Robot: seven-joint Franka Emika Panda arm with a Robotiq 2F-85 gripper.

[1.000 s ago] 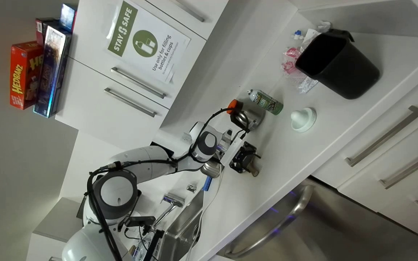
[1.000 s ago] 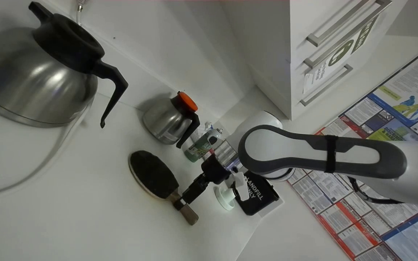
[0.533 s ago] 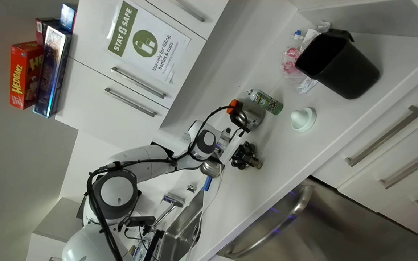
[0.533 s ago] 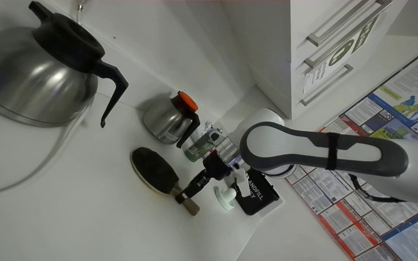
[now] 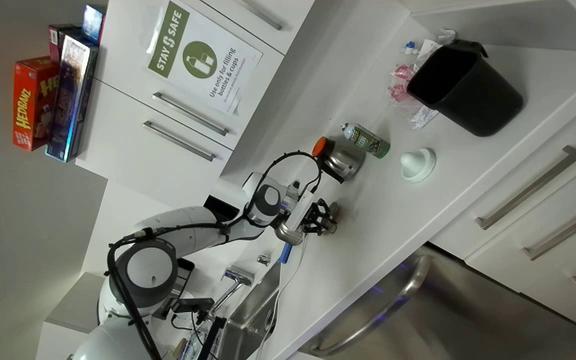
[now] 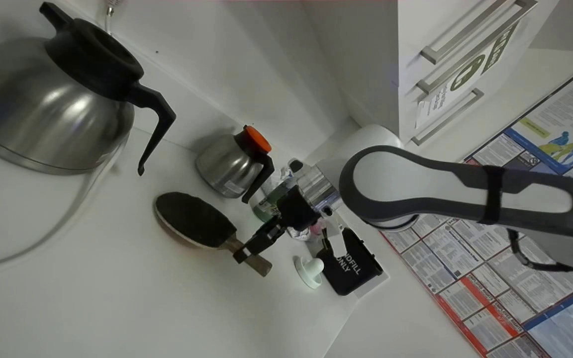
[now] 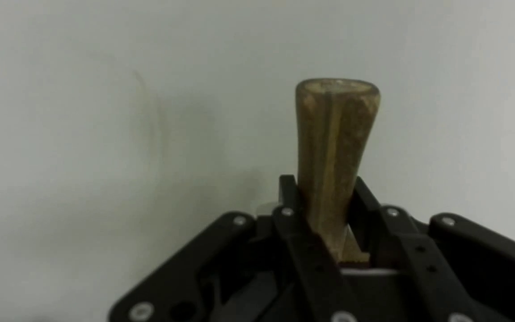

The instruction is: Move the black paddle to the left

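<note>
The black paddle (image 6: 196,220) has a dark oval blade and a brown wooden handle. In an exterior view its blade points toward the large carafe and the handle toward the bin. My gripper (image 6: 241,254) is shut across the handle, behind the blade. Up close in the wrist view, the handle (image 7: 335,129) stands between both fingers (image 7: 289,190), which press on its sides; its butt end sticks out beyond them. The arm hides most of the paddle in an exterior view, leaving the handle end (image 5: 331,228) visible. Whether the blade touches the counter I cannot tell.
A small steel carafe (image 6: 224,164) with an orange lid stands near the paddle, a spray can (image 5: 370,141) beside it. Farther off are a pale green knobbed piece (image 5: 418,166) and a black bin (image 5: 493,100). A large carafe (image 6: 62,114) and a white cable (image 6: 60,226) lie beyond the blade.
The fingers have closed on the handle. Gripper and paddle have shifted together, toward the large carafe and the back wall, and leftward in both exterior views.
</note>
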